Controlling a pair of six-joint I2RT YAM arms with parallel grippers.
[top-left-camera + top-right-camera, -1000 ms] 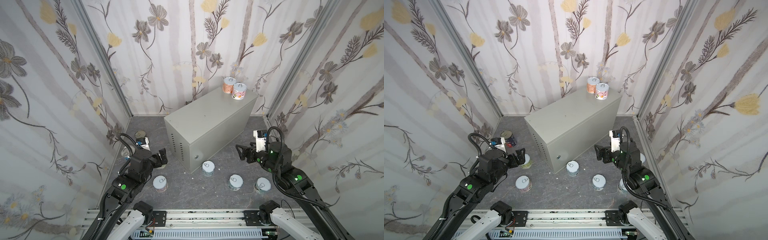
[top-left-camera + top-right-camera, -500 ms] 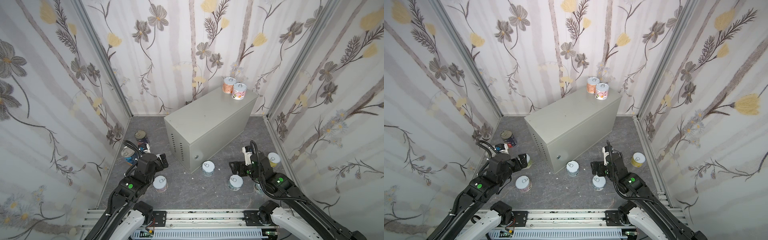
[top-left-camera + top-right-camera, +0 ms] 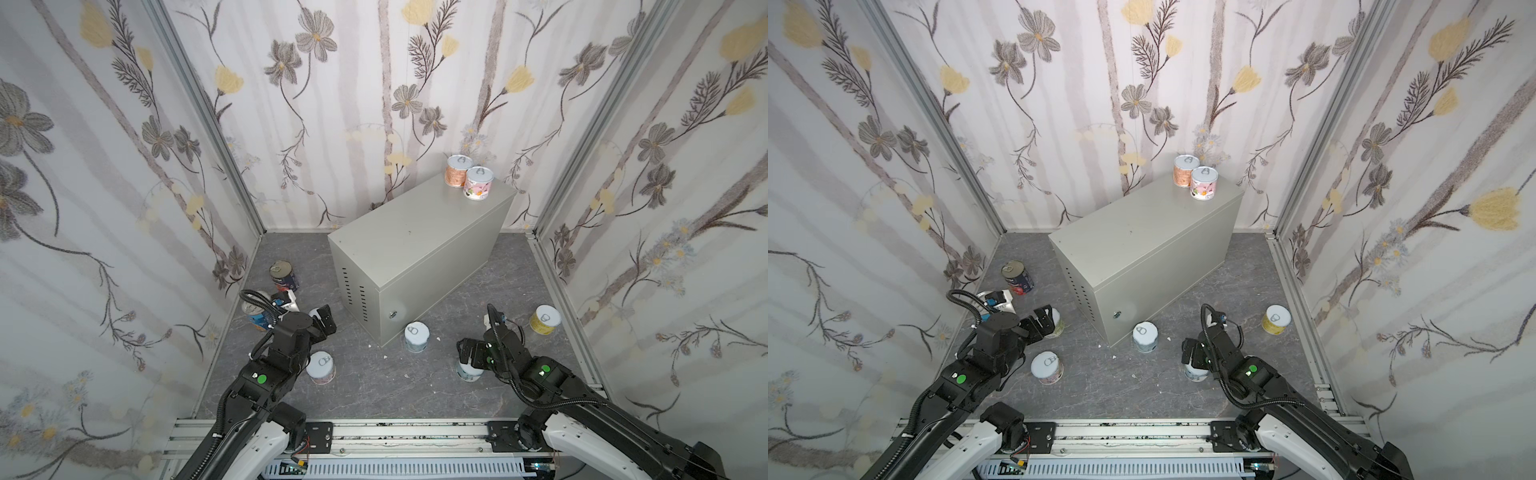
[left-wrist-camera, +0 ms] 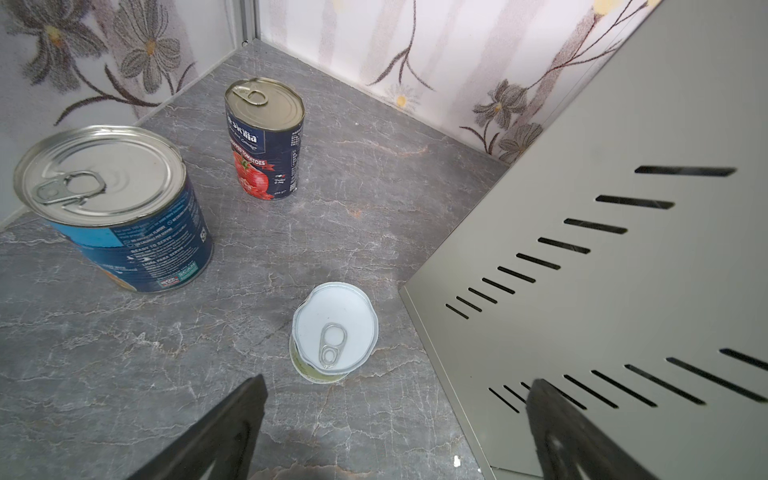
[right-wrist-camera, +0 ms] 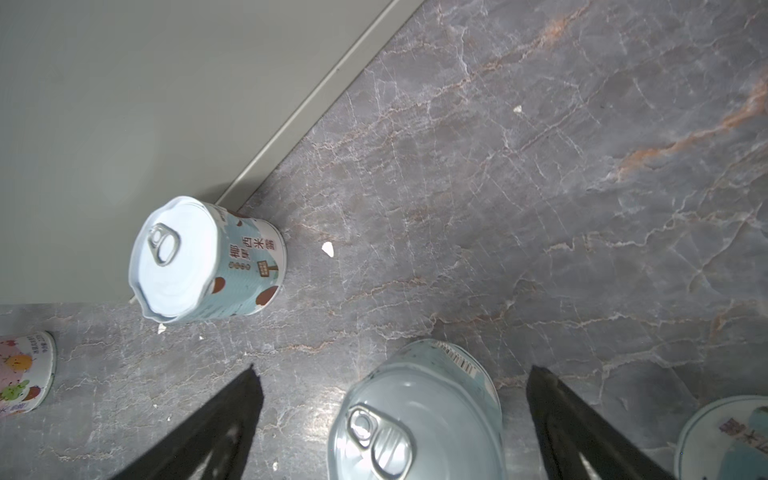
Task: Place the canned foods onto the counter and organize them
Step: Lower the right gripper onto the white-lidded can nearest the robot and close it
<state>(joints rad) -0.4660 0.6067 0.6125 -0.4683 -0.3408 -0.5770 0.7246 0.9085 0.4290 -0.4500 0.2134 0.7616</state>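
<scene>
Cans on counter: we see an orange can [image 3: 456, 171] and a pink can [image 3: 478, 183] side by side at the far end of the counter [image 3: 415, 241], well beyond both grippers.
Right gripper [image 5: 392, 372]: our jaws stand wide, with a pale blue can [image 5: 415, 415] between them, clear of both fingers.
Teal can [image 5: 208, 257]: ahead of the right gripper, at the counter's corner.
Left gripper [image 4: 397, 380]: wide, holding nothing; a white-lidded can [image 4: 334, 330] stands just ahead of it, near the vent slots [image 4: 582, 249].
Tall cans: the blue can [image 4: 116, 208] and navy-red can [image 4: 264, 137] stand farther ahead on the floor [image 4: 104, 374].
</scene>
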